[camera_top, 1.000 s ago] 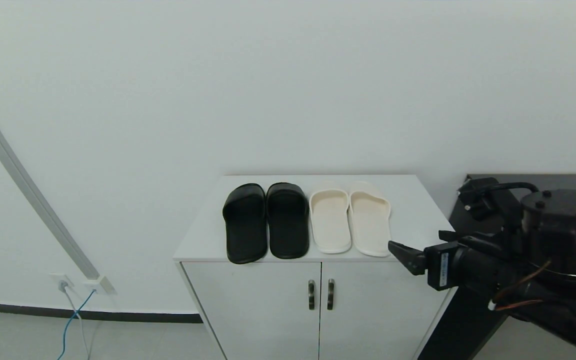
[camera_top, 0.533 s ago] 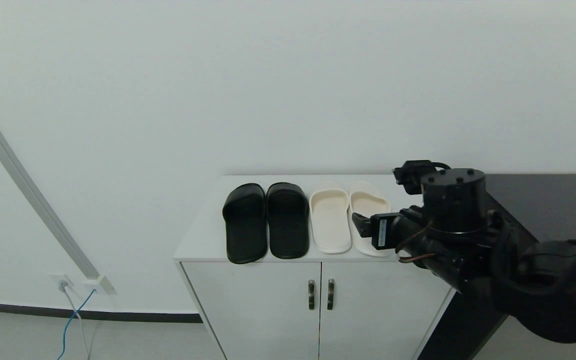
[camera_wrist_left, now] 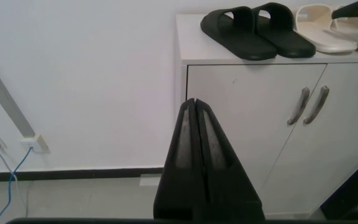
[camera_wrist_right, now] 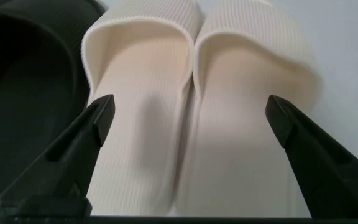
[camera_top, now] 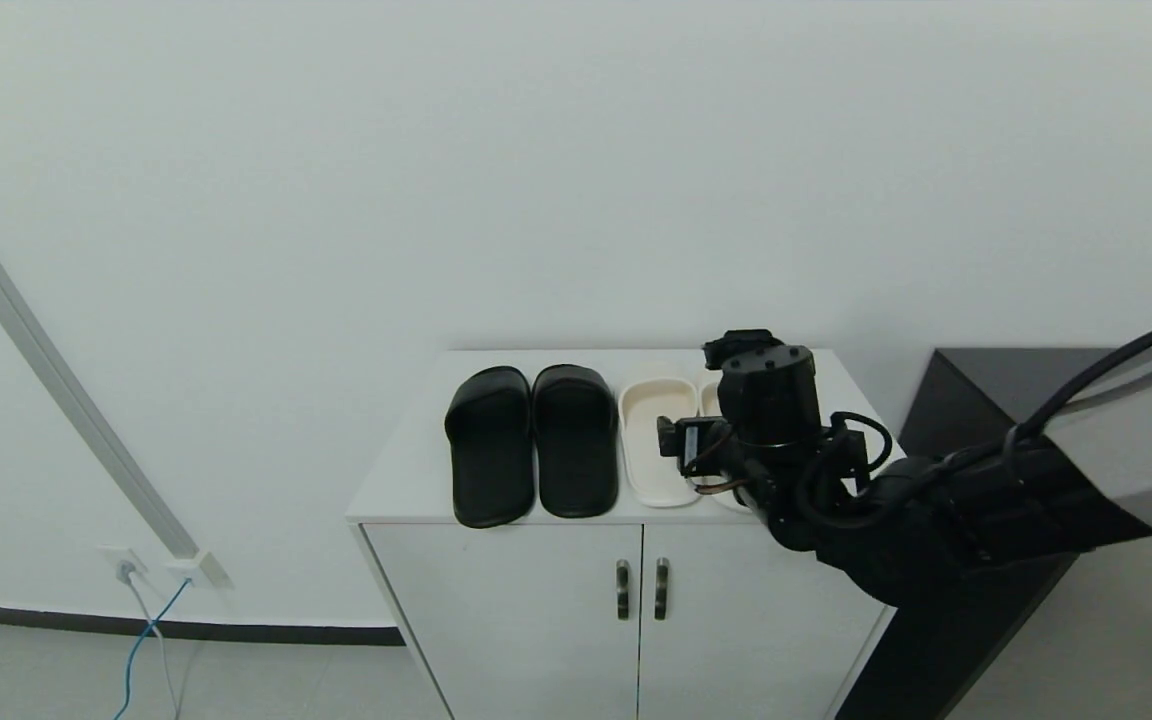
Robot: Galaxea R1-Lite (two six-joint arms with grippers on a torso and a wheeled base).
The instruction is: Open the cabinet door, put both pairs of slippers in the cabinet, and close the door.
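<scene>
The left gripper [camera_wrist_left: 194, 109] hangs low, jaws pressed together, with the shut cabinet doors [camera_wrist_left: 253, 118] ahead of them. The black slippers [camera_top: 533, 445] lie just left of the right gripper [camera_wrist_right: 190, 106], which has swung in from beyond the cabinet's right edge. Its wide-spread jaws now straddle the cream slippers [camera_wrist_right: 142, 143]. A grasp looks close, yet no door is open.

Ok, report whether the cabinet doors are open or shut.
Shut. The cabinet doors lie flush, handles side by side at the seam; the black slippers and white slippers sit on top.
</scene>
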